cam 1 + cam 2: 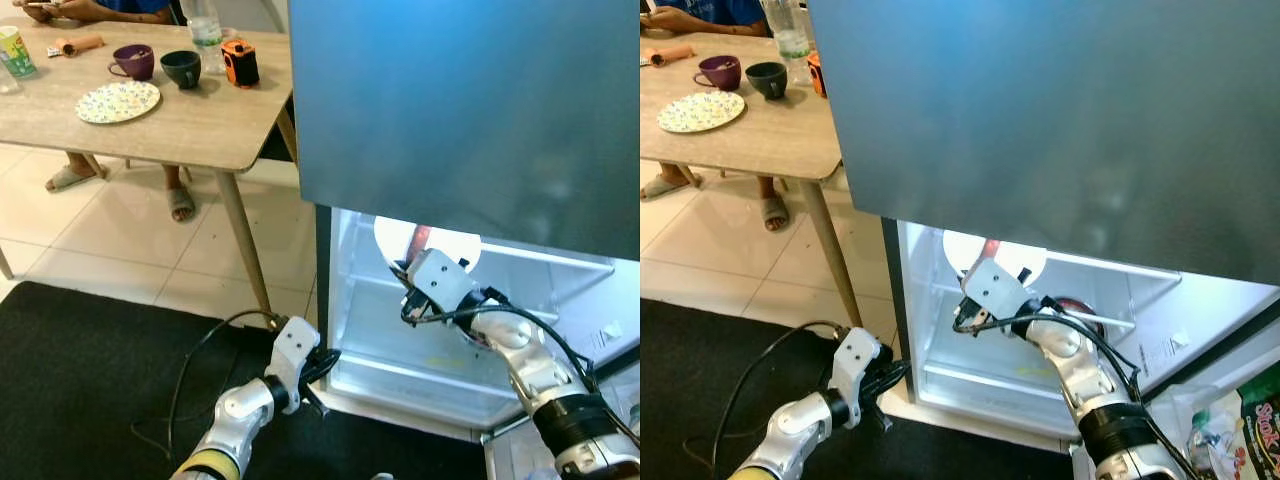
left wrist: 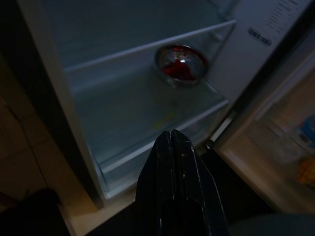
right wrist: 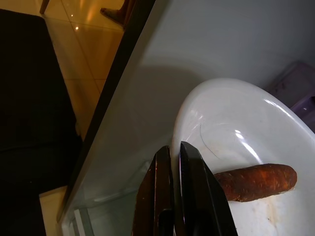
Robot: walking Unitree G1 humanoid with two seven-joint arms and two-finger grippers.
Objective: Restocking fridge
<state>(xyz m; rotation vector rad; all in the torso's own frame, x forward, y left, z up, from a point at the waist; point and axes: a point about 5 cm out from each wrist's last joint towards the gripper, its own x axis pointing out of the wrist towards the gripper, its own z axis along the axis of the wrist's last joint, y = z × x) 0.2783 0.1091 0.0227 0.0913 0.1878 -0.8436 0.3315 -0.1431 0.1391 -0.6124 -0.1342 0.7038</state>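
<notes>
Right gripper [image 3: 170, 162]: inside the fridge [image 1: 1060, 130], fingers nearly together, pinching the white plate [image 3: 231, 128] rim, likely to seat it.
Carrot [image 3: 256, 182]: on the plate.
Left gripper [image 2: 173, 147]: closed, idle before the fridge.

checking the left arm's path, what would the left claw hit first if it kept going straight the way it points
Probably the glass shelf inside the open fridge, short of the bowl; depth is hard to judge in the dark left wrist view. The left claw looks shut.
</notes>
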